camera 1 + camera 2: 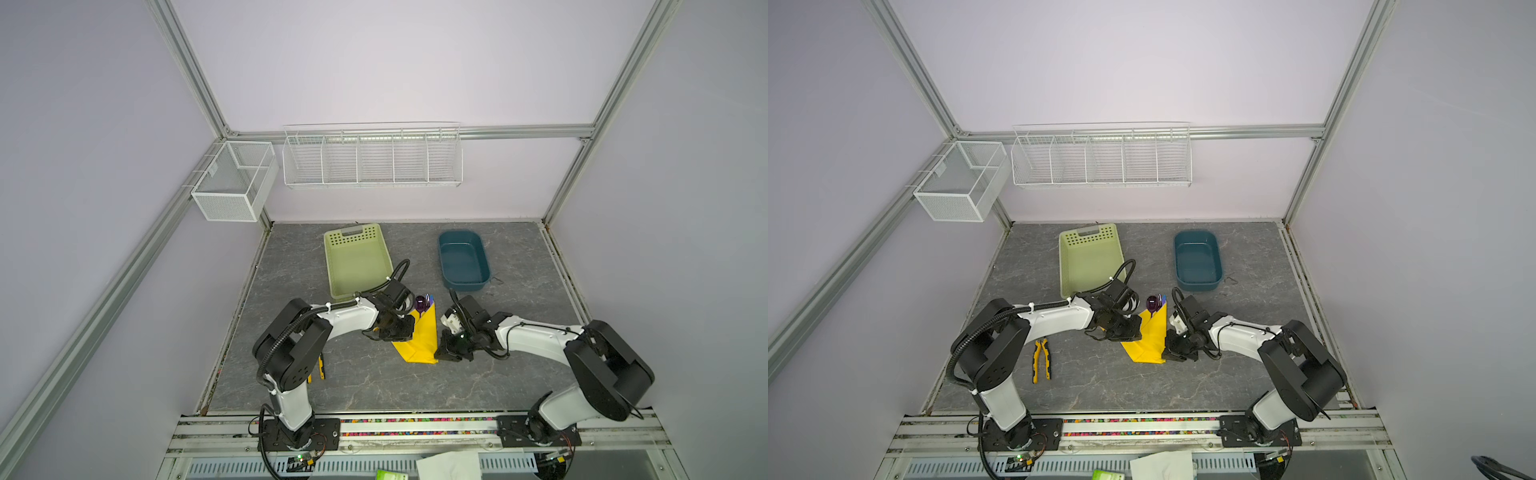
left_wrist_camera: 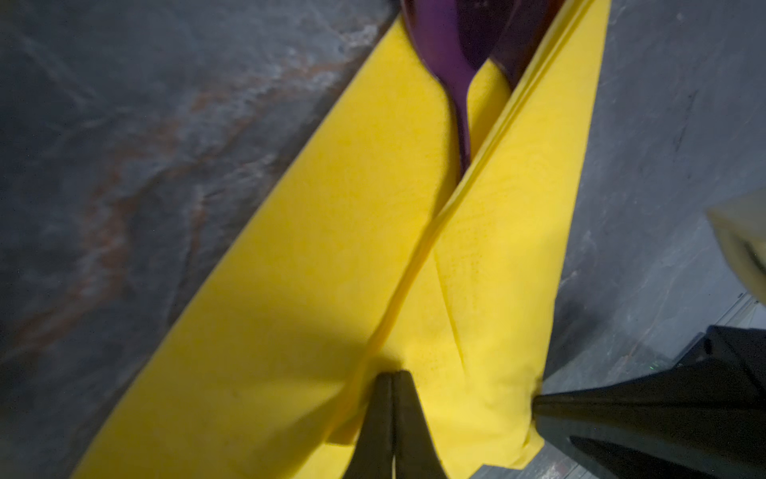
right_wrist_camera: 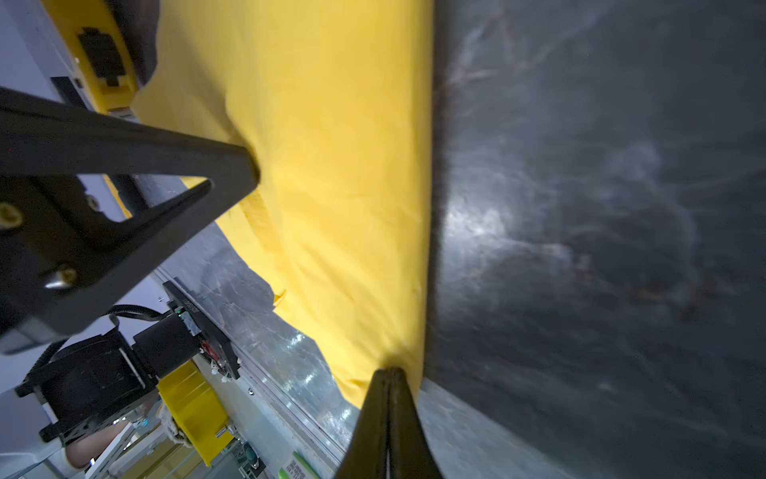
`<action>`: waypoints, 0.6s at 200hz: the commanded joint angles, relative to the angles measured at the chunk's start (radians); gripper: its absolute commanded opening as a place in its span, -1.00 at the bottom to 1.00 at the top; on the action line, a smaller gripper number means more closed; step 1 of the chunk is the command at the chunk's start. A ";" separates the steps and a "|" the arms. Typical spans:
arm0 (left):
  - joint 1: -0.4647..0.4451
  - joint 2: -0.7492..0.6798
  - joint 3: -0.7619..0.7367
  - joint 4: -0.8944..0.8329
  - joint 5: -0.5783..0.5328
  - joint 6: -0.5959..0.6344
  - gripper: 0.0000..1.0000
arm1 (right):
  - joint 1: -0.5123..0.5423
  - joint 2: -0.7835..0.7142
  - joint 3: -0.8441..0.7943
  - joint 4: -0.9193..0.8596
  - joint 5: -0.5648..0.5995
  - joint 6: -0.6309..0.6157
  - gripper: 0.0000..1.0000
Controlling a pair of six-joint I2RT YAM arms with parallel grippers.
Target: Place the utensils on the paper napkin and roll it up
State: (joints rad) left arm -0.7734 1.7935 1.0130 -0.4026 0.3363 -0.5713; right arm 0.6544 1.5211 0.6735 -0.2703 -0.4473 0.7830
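- The bright yellow paper napkin (image 1: 420,343) lies mid-desk on the grey marbled desk (image 1: 374,386), between the two arms. It is folded lengthwise into a narrow wedge, one flap lapped over the other.
- The slim dark utensils with purplish heads (image 1: 422,302) sit inside that fold. Only the heads poke out at the far end, and the handles are hidden under paper, so the wrap likely keeps them aligned.
- The left fingers (image 2: 377,423) are closed tip to tip and press on the lapped seam near the napkin's near end, probably pinning the flap so it cannot spring open.
- The right fingers (image 3: 373,414) are also closed, with their tips at the napkin's long outer edge where the paper puckers. This looks like a tuck or push to start the roll. I cannot tell whether any paper is nipped between them.
- Counted:
  - one napkin and two utensil heads
  - one pale green perforated plastic basket (image 1: 329,257)
  - one teal oval plastic tub (image 1: 440,257)
  - one pair of yellow-and-black pliers (image 1: 1042,359)
  - two white wire racks on the walls (image 1: 372,160)
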 commanded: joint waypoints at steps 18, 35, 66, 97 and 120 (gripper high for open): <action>-0.004 0.018 -0.022 -0.052 -0.055 0.010 -1.00 | 0.000 -0.043 0.035 -0.076 0.026 -0.010 -0.87; -0.004 0.013 -0.020 -0.051 -0.052 0.011 -1.00 | 0.001 -0.049 0.039 -0.039 0.001 -0.005 -0.87; -0.004 0.007 -0.017 -0.040 -0.036 0.011 -1.00 | 0.000 -0.040 0.026 0.059 -0.074 0.015 -0.87; -0.006 0.006 -0.013 -0.035 -0.029 0.007 -1.00 | 0.001 0.006 0.005 0.129 -0.144 0.025 -0.87; -0.007 0.002 -0.011 -0.033 -0.025 0.007 -1.00 | 0.002 0.016 -0.002 0.078 -0.110 0.013 -0.87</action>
State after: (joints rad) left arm -0.7750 1.7931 1.0130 -0.4015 0.3378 -0.5709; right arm 0.6544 1.5146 0.6930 -0.1837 -0.5468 0.7929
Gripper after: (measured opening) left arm 0.047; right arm 0.067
